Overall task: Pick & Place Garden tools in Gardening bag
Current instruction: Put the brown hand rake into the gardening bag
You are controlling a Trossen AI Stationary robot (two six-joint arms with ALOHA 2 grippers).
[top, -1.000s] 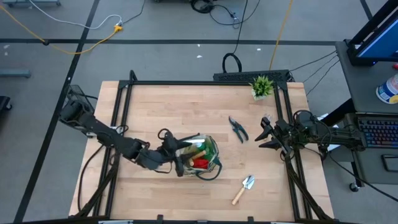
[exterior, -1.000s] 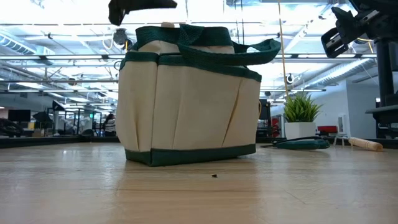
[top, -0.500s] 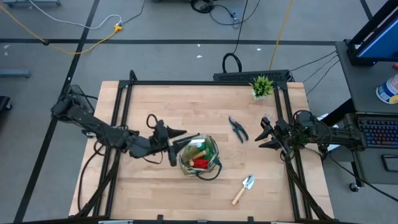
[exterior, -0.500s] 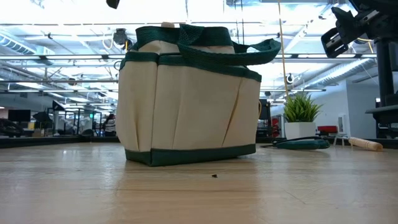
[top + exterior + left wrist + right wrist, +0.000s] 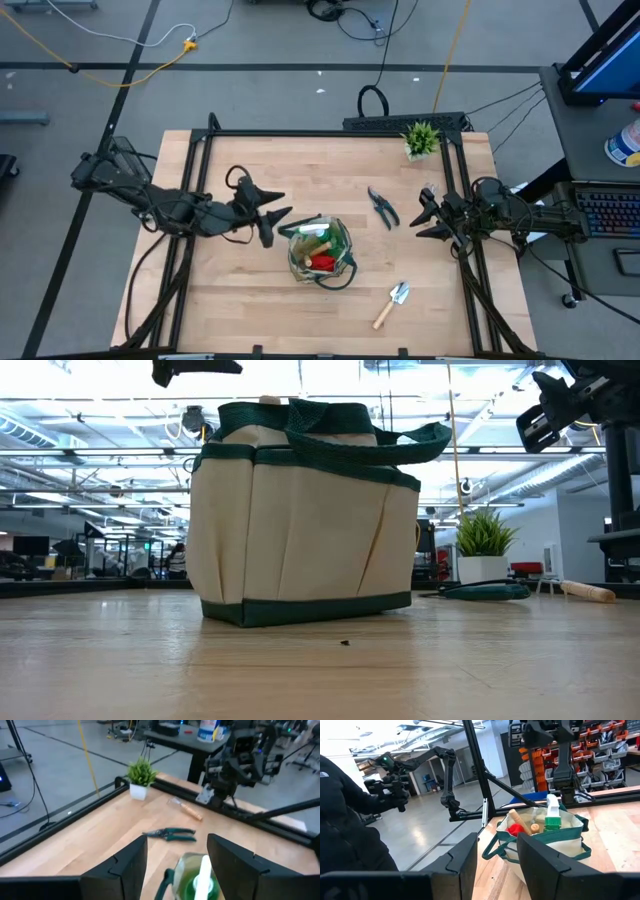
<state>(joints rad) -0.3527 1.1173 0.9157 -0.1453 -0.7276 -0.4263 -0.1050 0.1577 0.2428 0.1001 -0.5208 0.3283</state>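
The gardening bag [image 5: 320,250], beige with green trim, stands upright on its base near the table's middle. A red glove [image 5: 515,828], wooden handles [image 5: 536,827] and a green-white item [image 5: 552,812] stick out of its top. Dark pruning shears [image 5: 382,207] lie flat to its far right, and a wooden-handled trowel [image 5: 392,303] lies near the front. My left gripper [image 5: 275,216] hovers open and empty just left of the bag, above its rim [image 5: 197,880]. My right gripper [image 5: 425,215] waits open at the right edge.
A small potted plant [image 5: 421,138] stands at the far right corner. A black frame rail [image 5: 330,131] runs round the table. A person's dark sleeve [image 5: 340,825] shows beyond the table in the right wrist view. Bare wood lies left and in front of the bag.
My left gripper has drawn back from over the bag's top toward the table's left and far edges and has risen, its fingers staying open and empty. The bag and the tools on the table have kept still.
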